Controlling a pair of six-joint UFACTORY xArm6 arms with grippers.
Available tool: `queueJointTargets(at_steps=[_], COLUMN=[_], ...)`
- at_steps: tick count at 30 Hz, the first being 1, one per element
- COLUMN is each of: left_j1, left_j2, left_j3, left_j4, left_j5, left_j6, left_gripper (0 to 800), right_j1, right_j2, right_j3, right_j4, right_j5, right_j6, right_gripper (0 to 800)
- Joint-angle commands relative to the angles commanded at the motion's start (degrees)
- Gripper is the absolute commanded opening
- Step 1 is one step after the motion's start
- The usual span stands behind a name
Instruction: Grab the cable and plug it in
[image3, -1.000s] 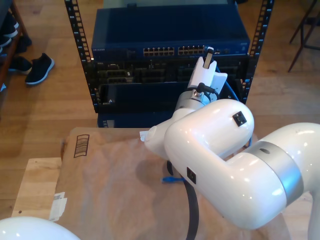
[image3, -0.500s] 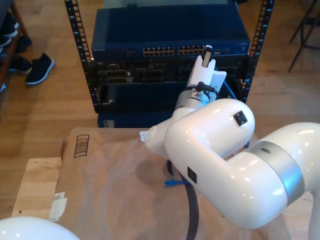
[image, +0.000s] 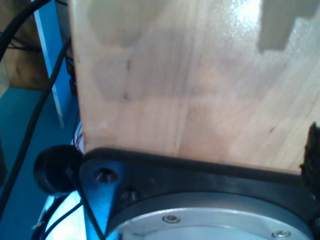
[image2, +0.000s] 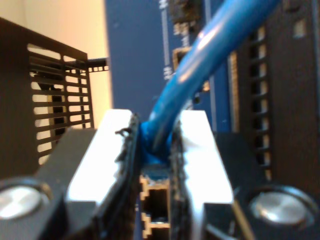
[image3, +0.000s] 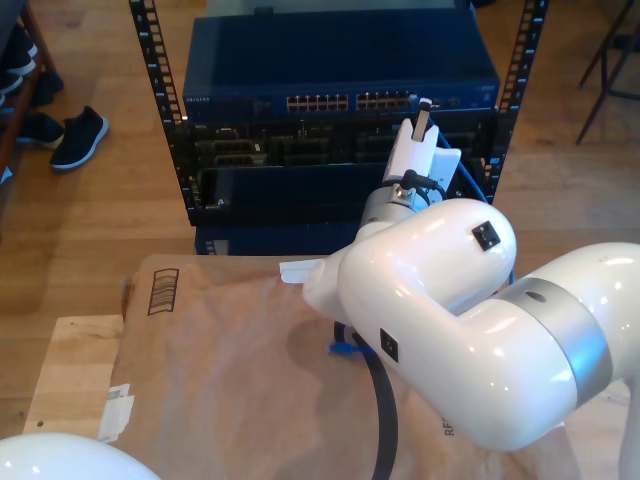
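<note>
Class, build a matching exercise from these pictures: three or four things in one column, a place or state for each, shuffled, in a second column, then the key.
1. cable
2. second gripper
3. shoes
4. switch

A. on the wooden floor, exterior view's left
B. top of the rack
C. pinched between white fingers
D. shut, at a port

Pairs: 1-C, 2-D, 3-A, 4-B
</note>
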Motion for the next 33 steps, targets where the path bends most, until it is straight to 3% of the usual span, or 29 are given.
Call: queueJointTargets(at_steps=[11, 20, 27, 33], left_j1=[0.0, 0.0, 0.0, 0.0], left_j2=[0.0, 0.0, 0.0, 0.0], left_j3=[0.0, 0.0, 0.0, 0.0], left_j4=[-0.1, -0.1, 0.0, 0.0], left_j5=[0.0, 0.0, 0.0, 0.0], left_j6=[0.0, 0.0, 0.0, 0.0], left_gripper=[799, 799, 799, 799], right_j1=[-0.3, 0.4, 0.8, 2.0], right_j2=[-1.9, -7.1, -5.3, -3.4], right_j3=[0.7, 9.7, 5.7, 2.5], right_j4=[0.0, 0.5, 1.0, 4.5], right_j5=[0.0, -0.6, -1.8, -2.4], right_j6=[0.1, 1.8, 2.6, 2.6], right_gripper=[0, 0, 0, 0])
